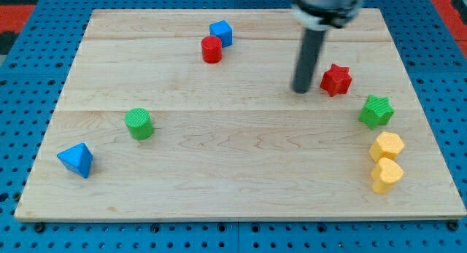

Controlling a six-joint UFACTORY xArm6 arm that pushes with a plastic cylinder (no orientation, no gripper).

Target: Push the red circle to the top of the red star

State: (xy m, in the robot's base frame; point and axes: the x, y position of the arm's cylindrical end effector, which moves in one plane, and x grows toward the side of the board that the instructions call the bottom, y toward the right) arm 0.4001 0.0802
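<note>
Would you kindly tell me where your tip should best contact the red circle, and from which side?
No grip, only a push: my tip should meet the red circle low on its rounded wall at the view's left, centred so it won't roll off, driving it rightward to above the red star.

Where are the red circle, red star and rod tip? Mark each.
red circle point(211, 49), camera view, on its top face.
red star point(336, 79), camera view, centre of its top.
my tip point(302, 90), camera view, rod's very end, left of the star.
</note>
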